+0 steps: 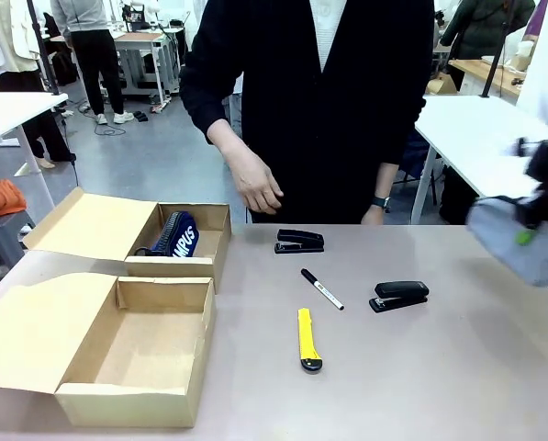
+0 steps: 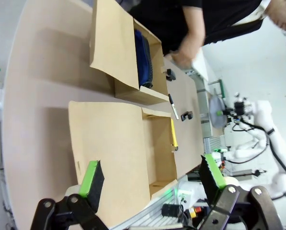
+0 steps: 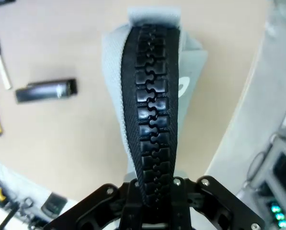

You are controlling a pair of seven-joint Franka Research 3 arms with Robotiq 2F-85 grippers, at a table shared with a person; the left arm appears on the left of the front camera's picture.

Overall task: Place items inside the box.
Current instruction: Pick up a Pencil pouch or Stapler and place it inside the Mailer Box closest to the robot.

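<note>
My right gripper (image 1: 533, 223) hangs above the table's right edge, shut on the grey zip pouch (image 1: 517, 241). In the right wrist view the pouch (image 3: 154, 86) fills the middle, its black zipper running into the gripper (image 3: 154, 191). The navy "CAMPUS" pouch (image 1: 176, 233) lies in the far cardboard box (image 1: 214, 246). On the table lie two black staplers (image 1: 299, 241) (image 1: 399, 295), a black marker pen (image 1: 321, 288) and a yellow utility knife (image 1: 308, 339). My left gripper (image 2: 152, 175) is open, high off to the near side of the near box (image 2: 159, 143), with nothing between its green pads (image 2: 92, 178).
The near box (image 1: 134, 390) at front left stands open and holds nothing, its lid flap spread left. A person in black stands at the far side, one hand (image 1: 255, 188) hovering above the far stapler. White tables flank both sides.
</note>
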